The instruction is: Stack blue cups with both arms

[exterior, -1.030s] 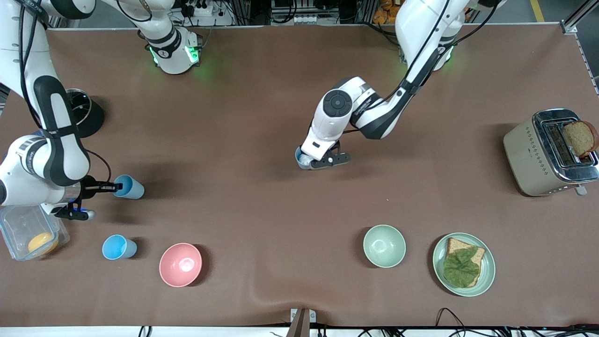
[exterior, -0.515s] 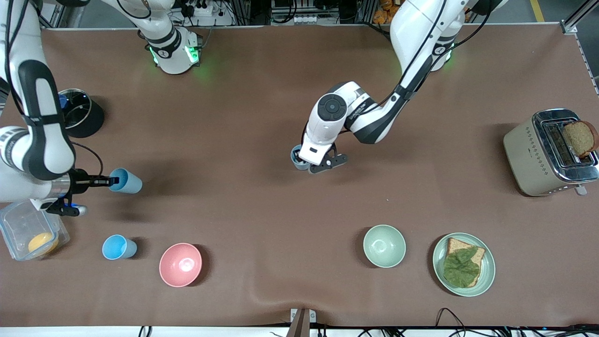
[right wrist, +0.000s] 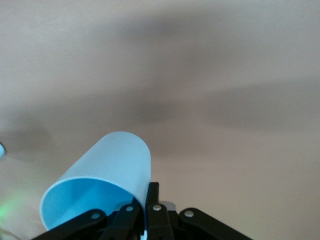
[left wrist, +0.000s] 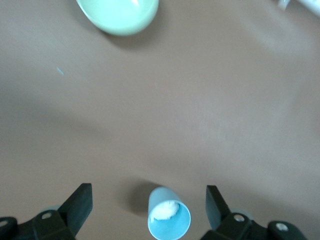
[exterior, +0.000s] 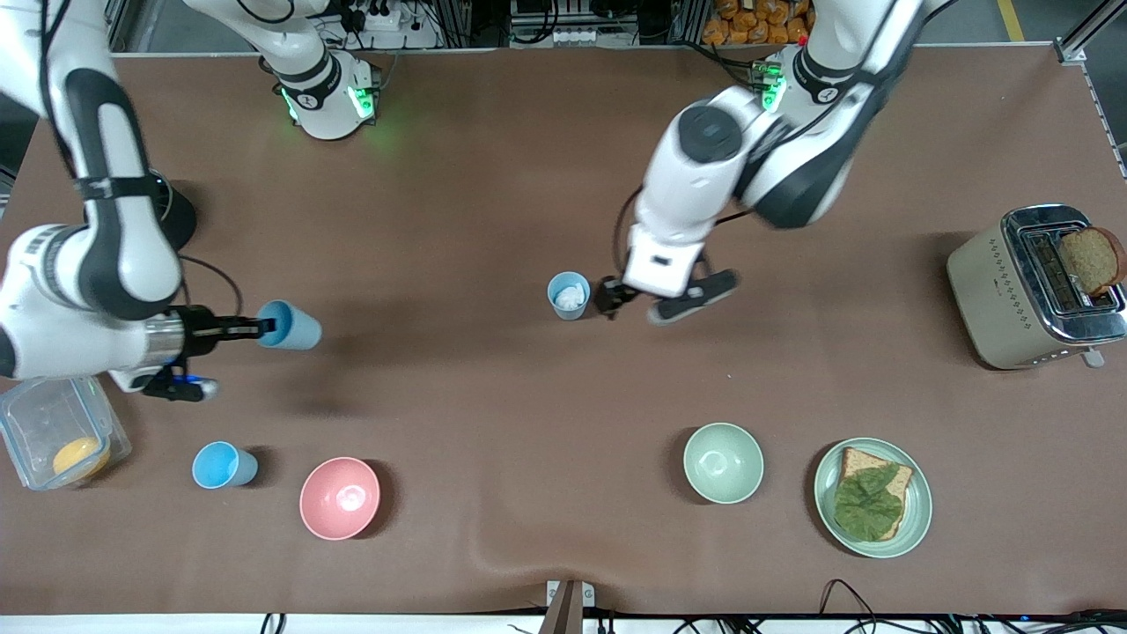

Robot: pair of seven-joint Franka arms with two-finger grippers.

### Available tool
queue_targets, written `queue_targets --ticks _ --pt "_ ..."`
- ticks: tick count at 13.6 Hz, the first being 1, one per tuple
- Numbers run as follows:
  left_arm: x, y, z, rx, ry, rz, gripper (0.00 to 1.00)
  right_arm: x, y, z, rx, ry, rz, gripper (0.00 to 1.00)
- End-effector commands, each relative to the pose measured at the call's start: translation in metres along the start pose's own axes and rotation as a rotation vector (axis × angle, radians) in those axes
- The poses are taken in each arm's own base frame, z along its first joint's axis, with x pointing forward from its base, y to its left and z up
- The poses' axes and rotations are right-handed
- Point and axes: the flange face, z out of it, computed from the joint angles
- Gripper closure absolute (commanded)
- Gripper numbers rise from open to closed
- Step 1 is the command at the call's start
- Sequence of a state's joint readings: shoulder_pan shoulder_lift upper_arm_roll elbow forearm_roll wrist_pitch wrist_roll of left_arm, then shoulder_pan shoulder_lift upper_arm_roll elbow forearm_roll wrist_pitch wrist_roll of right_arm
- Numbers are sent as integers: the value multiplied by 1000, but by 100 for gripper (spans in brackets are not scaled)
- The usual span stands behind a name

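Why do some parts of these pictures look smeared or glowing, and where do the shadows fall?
Front view: the left arm's white forearm looks smeared, green light glows at both arm bases, and soft shadows trail the pink bowl and pale green bowl. Left wrist view: the cup casts a short dark shadow. Right wrist view: broad blurry shadow bands cross the table above the held cup.

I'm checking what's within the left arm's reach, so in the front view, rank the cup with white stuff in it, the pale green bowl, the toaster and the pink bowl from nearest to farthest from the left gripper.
From the left gripper, open above the table's middle:
1. Cup with white stuff, right beside it.
2. Pale green bowl, nearer the front camera.
3. Pink bowl and toaster, at the right arm's and left arm's ends: too close to call.
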State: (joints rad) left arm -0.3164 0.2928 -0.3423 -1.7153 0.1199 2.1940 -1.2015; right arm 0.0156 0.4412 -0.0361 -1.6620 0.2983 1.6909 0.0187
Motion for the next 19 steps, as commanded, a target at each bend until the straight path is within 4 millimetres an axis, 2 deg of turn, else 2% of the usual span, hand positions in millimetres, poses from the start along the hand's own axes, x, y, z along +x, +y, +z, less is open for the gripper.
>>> queue_targets --ticks 1,5,8,10,12,15,16,18,19 --pt "37 -36 -42 38 56 46 0 -24 -83 8 -11 -21 97 100" --pt "111 -107 -81 132 43 243 0 -68 -221 38 -38 -17 276 100" --pt "142 -146 -115 172 40 399 0 -104 -310 70 24 12 441 100" --pt "155 -159 -142 184 10 394 0 -122 -350 96 39 54 501 100" --pt "165 -168 -163 190 -8 372 0 -131 -374 121 47 76 543 100" --pt "181 -184 -178 164 -20 380 0 -139 -394 156 49 67 604 100" --pt "189 -194 -184 129 -33 359 0 -138 -393 159 45 68 609 100" --pt "186 -194 -190 103 -39 363 0 -134 -394 166 53 75 624 100" --pt "188 -199 -192 110 -39 353 0 -133 -397 176 56 84 636 100"
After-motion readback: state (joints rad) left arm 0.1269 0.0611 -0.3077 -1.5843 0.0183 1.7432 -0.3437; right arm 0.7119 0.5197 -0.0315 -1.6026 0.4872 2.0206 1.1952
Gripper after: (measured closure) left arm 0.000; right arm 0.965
